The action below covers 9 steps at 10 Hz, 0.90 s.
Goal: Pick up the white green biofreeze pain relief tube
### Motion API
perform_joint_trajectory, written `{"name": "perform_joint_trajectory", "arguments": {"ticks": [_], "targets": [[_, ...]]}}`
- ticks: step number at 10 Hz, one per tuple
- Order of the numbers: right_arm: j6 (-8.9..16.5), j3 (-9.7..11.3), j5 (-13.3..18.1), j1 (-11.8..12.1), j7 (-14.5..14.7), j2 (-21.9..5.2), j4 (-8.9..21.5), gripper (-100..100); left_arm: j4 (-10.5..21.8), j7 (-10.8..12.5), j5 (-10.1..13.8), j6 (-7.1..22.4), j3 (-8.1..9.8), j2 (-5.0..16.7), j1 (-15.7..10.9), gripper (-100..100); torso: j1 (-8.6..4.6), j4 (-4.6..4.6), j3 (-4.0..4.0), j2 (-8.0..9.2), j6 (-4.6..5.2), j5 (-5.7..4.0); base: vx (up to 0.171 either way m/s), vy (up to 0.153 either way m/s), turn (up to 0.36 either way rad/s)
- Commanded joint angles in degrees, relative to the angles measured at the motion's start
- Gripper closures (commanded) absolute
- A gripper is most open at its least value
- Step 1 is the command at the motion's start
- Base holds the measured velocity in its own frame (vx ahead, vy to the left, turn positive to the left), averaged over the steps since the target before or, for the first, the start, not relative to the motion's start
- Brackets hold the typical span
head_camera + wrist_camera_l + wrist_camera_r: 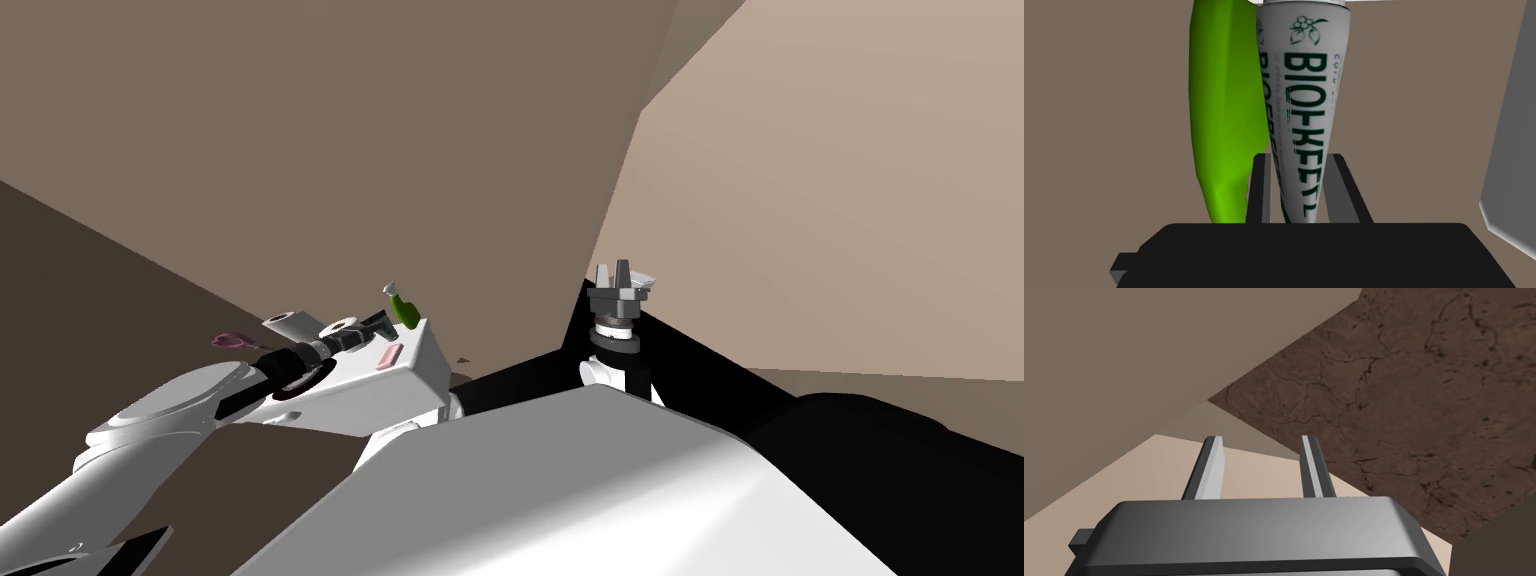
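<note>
The tube (pixel 1304 115) is white with dark BIOFREEZE lettering and has a bright green object beside it. It stands up from between the fingers of my left gripper (pixel 1300 157), which is shut on its narrow lower end. In the head view the green object shows a white top, standing by my left gripper (pixel 378 324) at the far corner of a white table (pixel 420 372). My right gripper (pixel 622 272) is raised at the right, away from the table. Its fingers (pixel 1211 463) stand open with nothing between them.
On the white table lie a pink flat item (pixel 389 356) and two pale rolls (pixel 286 320). A purple object (pixel 232 340) sits at its far left edge. Brown walls rise close behind. A black area (pixel 720 380) lies beside my right arm.
</note>
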Motion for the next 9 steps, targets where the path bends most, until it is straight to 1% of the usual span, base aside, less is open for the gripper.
{"name": "perform_joint_trajectory", "arguments": {"ticks": [1,2,3,5,6,7,8,9], "targets": [[0.00,0.00,0.00,0.00,0.00,0.00,0.00,0,-1.19,2.26,-1.12,2.86,0.23,-0.05,0.78,100,0.00,0.00,0.00,0.00,0.00,0.00,-0.165,0.093,-0.292],[0.00,0.00,0.00,-0.01,0.00,0.00,0.00,0,-1.19,2.26,-1.12,3.26,0.23,-0.05,0.78,100,0.07,-0.02,0.02,0.07,0.06,0.05,-0.131,0.073,-0.161],[0.00,0.00,0.00,0.01,0.00,0.00,0.00,0,-2.10,3.65,-1.77,5.25,0.51,-0.06,1.45,100,0.05,-0.03,-0.02,-0.01,-0.04,0.04,-0.134,0.069,-0.196],[0.00,0.00,0.00,0.00,0.00,0.00,0.00,0,-3.91,6.42,-3.09,8.62,1.07,-0.10,2.81,100,-0.02,-0.04,0.00,0.05,0.09,0.06,-0.193,0.070,-0.358],[0.00,0.00,0.00,-0.01,0.00,0.00,0.00,0,-3.91,6.42,-3.09,9.23,1.07,-0.10,2.81,100,0.01,-0.05,0.04,0.15,0.18,0.10,-0.139,0.064,-0.127],[0.00,-0.01,0.00,0.01,0.00,0.00,0.00,0,-4.82,7.81,-3.74,11.22,1.35,-0.12,3.49,100,0.02,-0.06,-0.03,-0.01,-0.04,0.08,-0.102,0.064,-0.135],[0.00,-0.01,0.00,0.01,0.00,0.00,0.00,0,-4.79,7.21,-3.48,10.14,1.13,-0.10,3.34,100,0.05,-0.10,-0.11,-0.14,0.05,0.09,-0.052,0.035,-0.052],[0.00,-0.01,0.00,0.02,0.00,0.00,0.00,0,-4.96,7.51,-3.56,10.60,1.13,-0.11,3.42,0,-0.04,-0.13,-0.22,-0.34,-0.01,0.07,-0.010,0.006,0.008]]}}
